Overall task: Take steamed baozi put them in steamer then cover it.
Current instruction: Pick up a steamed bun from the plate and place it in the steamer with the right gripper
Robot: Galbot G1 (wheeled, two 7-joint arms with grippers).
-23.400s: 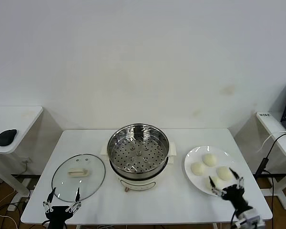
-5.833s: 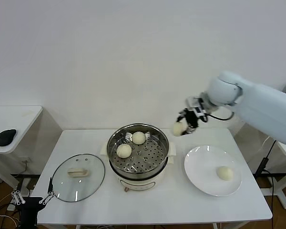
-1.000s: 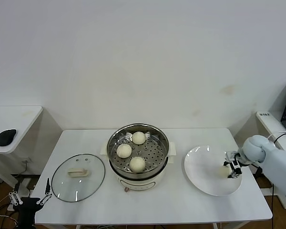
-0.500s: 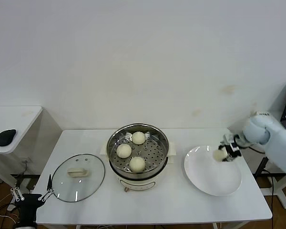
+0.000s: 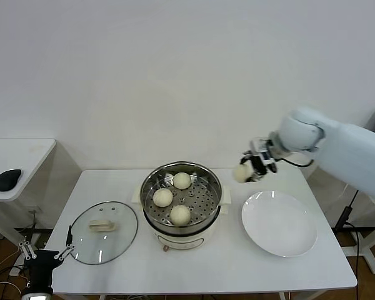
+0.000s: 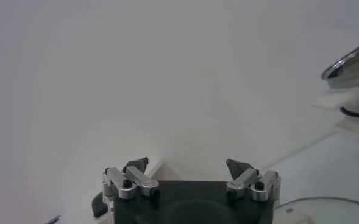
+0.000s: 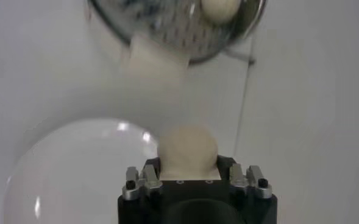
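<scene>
The steamer (image 5: 181,195) stands mid-table with three baozi on its perforated tray: one at the back (image 5: 182,180), one on the left (image 5: 162,197), one at the front (image 5: 180,214). My right gripper (image 5: 250,169) is shut on a fourth baozi (image 5: 242,172) (image 7: 188,149), in the air between the steamer's right side and the white plate (image 5: 279,223). The steamer's rim (image 7: 179,36) shows ahead in the right wrist view. The glass cover (image 5: 103,232) lies flat to the left of the steamer. My left gripper (image 5: 47,256) (image 6: 188,167) hangs open above the table's front left corner.
The white plate (image 7: 75,170) is bare. A side table (image 5: 19,156) at the far left carries a black mouse (image 5: 9,179). Another desk edge (image 5: 362,175) with cables stands at the far right.
My right gripper lifted the last baozi off the plate and carried it up and left toward the steamer. The plate is now bare. The left arm shifted slightly.
</scene>
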